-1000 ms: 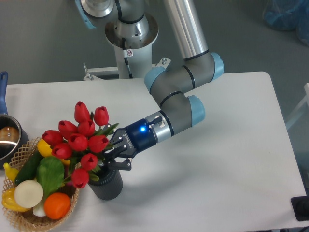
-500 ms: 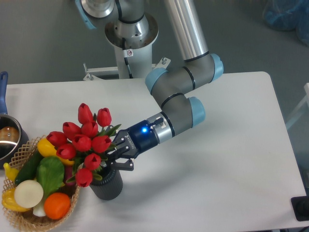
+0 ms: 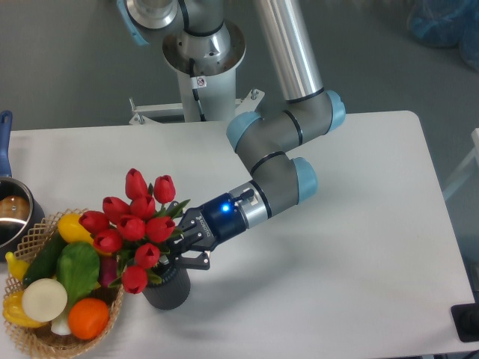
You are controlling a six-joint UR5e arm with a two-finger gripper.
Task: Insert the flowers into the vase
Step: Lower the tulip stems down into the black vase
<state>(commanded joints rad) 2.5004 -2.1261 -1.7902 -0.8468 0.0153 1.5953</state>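
Observation:
The flowers (image 3: 135,224), a bunch of red tulip buds with green leaves, lean to the left over the vase (image 3: 168,288), a short dark ribbed cylinder near the table's front left. Their stems run down to the vase's rim; the stem ends are hidden behind the buds and my fingers. My gripper (image 3: 182,243) is shut on the flowers' stems just above and right of the vase's rim. The arm reaches in from the upper right.
A wicker basket (image 3: 34,235) with several fruits and vegetables stands right beside the vase on its left. A metal pot (image 3: 11,213) with a blue handle sits at the left edge. The robot base (image 3: 202,60) stands behind the table.
My gripper has moved a little to the right and down with the flowers, bringing the bunch more over the vase and less over the basket.

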